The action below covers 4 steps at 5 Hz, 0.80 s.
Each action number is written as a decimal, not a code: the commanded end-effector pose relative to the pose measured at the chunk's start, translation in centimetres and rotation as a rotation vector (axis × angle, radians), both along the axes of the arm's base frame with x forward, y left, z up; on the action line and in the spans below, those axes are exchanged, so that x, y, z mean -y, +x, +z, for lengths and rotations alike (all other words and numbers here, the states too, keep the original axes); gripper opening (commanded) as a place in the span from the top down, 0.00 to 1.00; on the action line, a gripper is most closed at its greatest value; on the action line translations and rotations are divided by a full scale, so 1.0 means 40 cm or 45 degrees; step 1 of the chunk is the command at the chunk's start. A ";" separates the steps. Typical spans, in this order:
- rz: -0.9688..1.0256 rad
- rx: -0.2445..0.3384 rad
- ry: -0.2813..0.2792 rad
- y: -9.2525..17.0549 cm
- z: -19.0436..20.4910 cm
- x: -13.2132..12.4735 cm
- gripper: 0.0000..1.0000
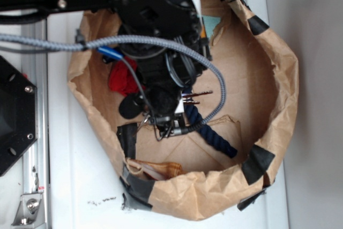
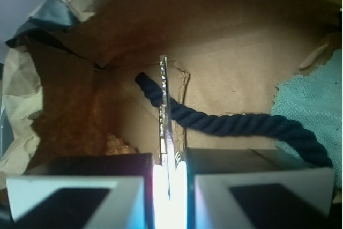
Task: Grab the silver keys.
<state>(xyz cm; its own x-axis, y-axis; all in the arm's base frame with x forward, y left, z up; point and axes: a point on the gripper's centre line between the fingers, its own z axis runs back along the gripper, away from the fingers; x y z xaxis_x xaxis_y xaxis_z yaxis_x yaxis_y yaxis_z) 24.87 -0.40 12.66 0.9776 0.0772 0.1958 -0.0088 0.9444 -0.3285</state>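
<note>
Brown paper bag (image 1: pixel 278 105), rim rolled down and patched with black tape (image 1: pixel 257 163); it stands on a white table (image 1: pixel 80 186).

Silver keys (image 2: pixel 166 127): one flat, shiny blade seen edge-on in the wrist view, standing upright between the fingers, its notched edge rising in front of the rope. In the exterior view the bunch is mostly hidden under the arm; the thin blades sticking out to the right of the gripper are its keys.

Gripper (image 2: pixel 170 178): inside the bag, fingers (image 2: pixel 75 194) drawn narrow and clamped on the key blade.

Navy-blue rope (image 2: pixel 236 123): thick, twisted, lying across the bag floor behind the key.

Red fabric (image 1: pixel 122 79): bunched near the bag's left wall, partly covered by the arm.

Teal cloth (image 2: pixel 311 105): knitted, at the right edge of the wrist view.
</note>
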 end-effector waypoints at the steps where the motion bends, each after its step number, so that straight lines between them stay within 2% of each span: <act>1: 0.032 0.043 0.125 0.023 0.000 0.014 1.00; 2: 0.048 -0.060 0.108 0.044 0.019 0.019 1.00; 3: -0.001 0.025 0.172 0.031 0.061 0.069 1.00; 4: 0.120 -0.084 0.131 0.094 0.080 0.040 1.00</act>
